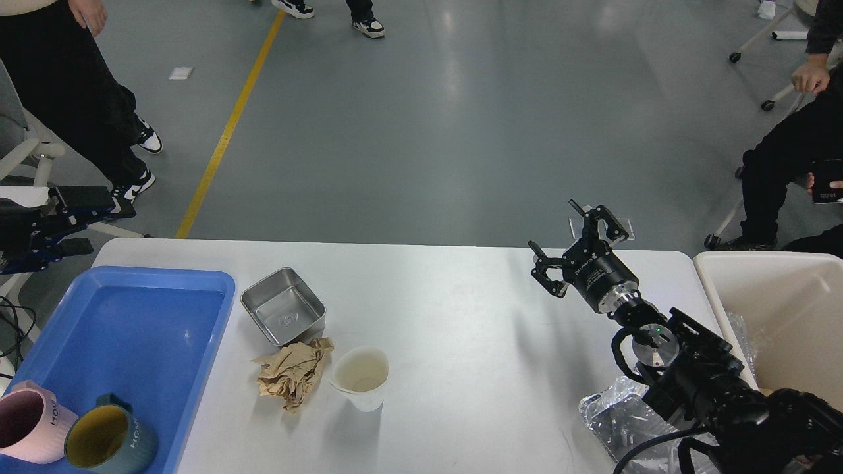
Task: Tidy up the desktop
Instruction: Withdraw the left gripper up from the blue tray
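Right tool (571,245) spread wide, empty, hovering over far right part of table (461,316). Foil (616,421) beneath arm, bin (777,289) beside. Cup (361,378), crumpled paper (293,372), steel pan (283,306) mid-table; blue tray (132,329) left, two mugs (108,441) inside.

A smooth grey floor (461,131) reflects soft overhead light. A straight yellow painted line (227,128) crosses it diagonally. White wheeled chair legs (757,66) stand at right.

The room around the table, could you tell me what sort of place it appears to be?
Probably a robotics lab or workshop: a grey floor with a yellow line, onlookers' shoes, and a white desktop set with test items.
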Controlling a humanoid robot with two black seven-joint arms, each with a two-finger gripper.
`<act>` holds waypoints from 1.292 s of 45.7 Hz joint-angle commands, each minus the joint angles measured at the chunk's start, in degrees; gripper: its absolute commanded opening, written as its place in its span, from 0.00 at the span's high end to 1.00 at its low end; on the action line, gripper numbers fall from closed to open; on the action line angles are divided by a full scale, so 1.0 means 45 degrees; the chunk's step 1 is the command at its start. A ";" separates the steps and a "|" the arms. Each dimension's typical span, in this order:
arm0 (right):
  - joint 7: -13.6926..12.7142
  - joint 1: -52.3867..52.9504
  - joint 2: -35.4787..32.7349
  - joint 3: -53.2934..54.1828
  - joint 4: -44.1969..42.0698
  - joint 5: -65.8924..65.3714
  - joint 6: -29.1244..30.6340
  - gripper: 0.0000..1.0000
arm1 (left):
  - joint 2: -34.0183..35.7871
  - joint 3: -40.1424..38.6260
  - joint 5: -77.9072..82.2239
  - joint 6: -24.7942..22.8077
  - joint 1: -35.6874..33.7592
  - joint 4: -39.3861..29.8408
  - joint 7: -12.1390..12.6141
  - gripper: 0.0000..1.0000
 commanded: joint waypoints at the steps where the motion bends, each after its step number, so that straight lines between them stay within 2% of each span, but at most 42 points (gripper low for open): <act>1: 0.0001 0.0000 -0.0017 -0.0005 0.0001 0.0000 -0.0005 0.00 | 0.1901 0.0143 0.0098 -0.1509 0.0479 -0.1146 -0.1247 0.04; 6: 0.0001 0.0000 -0.0018 -0.0005 0.0001 0.0000 -0.0005 0.00 | 0.3659 0.0163 0.0078 -0.2214 0.1065 -0.2474 -0.2380 0.07; 17: 0.0001 -0.0019 -0.0057 -0.0005 0.0001 0.0000 -0.0005 0.00 | 0.6941 0.1783 0.0078 -0.2528 0.1144 -0.3960 -0.5603 0.07; 20: 0.0001 -0.0019 -0.0076 -0.0005 0.0001 0.0000 -0.0005 0.00 | 0.7353 0.2193 0.0078 -0.2528 0.1125 -0.4097 -0.6131 0.07; 23: 0.0001 -0.0019 -0.0076 -0.0005 0.0001 0.0000 -0.0005 0.00 | 0.7432 0.2448 0.0078 -0.2528 0.1105 -0.4097 -0.6328 0.07; 41: 0.0000 0.0000 -0.0057 -0.0005 0.0001 0.0000 -0.0005 0.00 | 0.7510 0.2546 0.0058 -0.2508 0.1008 -0.4000 -0.6348 0.07; 50: 0.0001 0.0000 -0.0057 -0.0005 0.0001 0.0000 -0.0005 0.00 | 0.7295 0.2566 0.0058 -0.2080 0.1008 -0.3746 -0.6212 0.07; 54: 0.0000 0.0000 -0.0057 -0.0005 0.0001 -0.0020 -0.0005 0.00 | 0.6575 0.2585 0.0098 -0.0697 0.1105 -0.3473 -0.5627 0.07; 56: 0.0000 0.0000 -0.0018 -0.0005 0.0021 0.0000 -0.0005 0.00 | 0.5912 0.2585 0.0098 0.0416 0.1183 -0.3375 -0.4868 0.07; 59: -0.0019 0.0000 -0.0056 -0.0005 0.0176 -0.0020 -0.0005 0.00 | 0.4566 0.2624 0.0058 0.1862 0.1242 -0.3141 -0.3267 0.07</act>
